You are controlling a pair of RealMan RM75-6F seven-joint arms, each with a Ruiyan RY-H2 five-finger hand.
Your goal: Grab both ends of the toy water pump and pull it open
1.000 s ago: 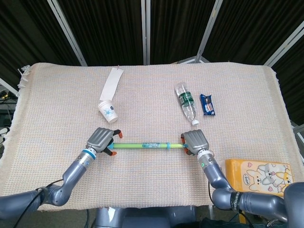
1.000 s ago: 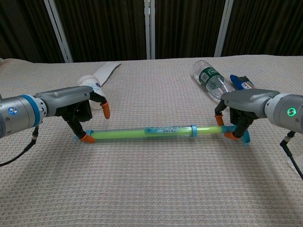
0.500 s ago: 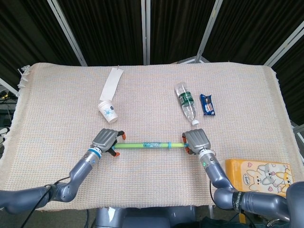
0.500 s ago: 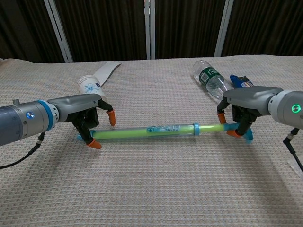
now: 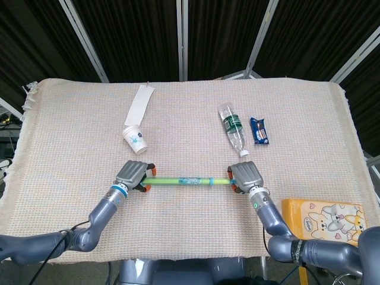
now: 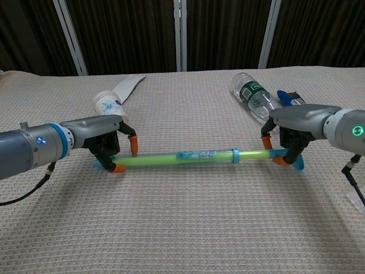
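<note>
Toy water pump (image 6: 188,156) lying crosswise on tabletop (image 5: 71,148), near middle. My left hand (image 6: 108,145) clamped round barrel end, my right hand (image 6: 290,137) gripping blue handle end, so opposite pulls should slide plunger out. Bottle (image 5: 233,130) far right, out of way.

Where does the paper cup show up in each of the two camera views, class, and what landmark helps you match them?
Head view: paper cup lies left of centre, just above the left hand.
Chest view: it sits at upper left, behind the left hand.
Shared landmark: the white paper strip beside it.
</note>
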